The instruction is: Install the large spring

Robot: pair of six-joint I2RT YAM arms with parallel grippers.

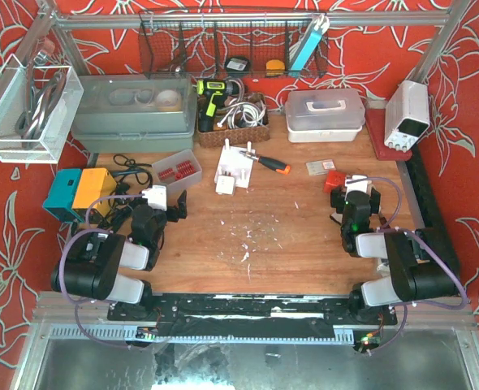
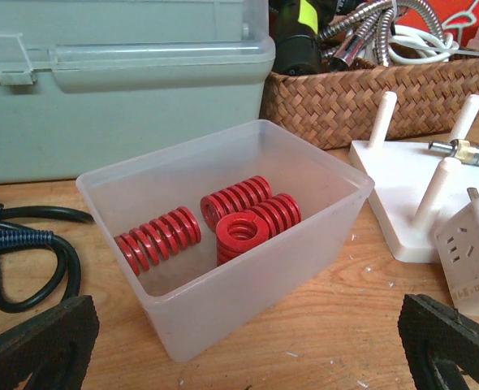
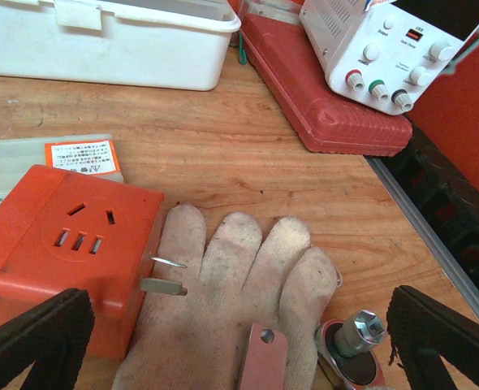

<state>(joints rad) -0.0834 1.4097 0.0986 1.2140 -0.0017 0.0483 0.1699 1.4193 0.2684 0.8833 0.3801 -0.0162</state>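
Several red springs [image 2: 235, 199] are seen lying loose in a translucent bin [image 2: 304, 268] on the table [image 2: 369, 317], directly ahead of the left gripper [image 2: 243, 349]; none is grasped. Which spring is the large one cannot be told. The left gripper is noted released, with nothing between its pads. A white peg base [image 2: 402, 211] is located ahead and to its right. The right gripper [image 3: 239, 345] is likewise released, held over a white glove [image 3: 231, 301], with an orange socket block [image 3: 61, 236] ahead-left
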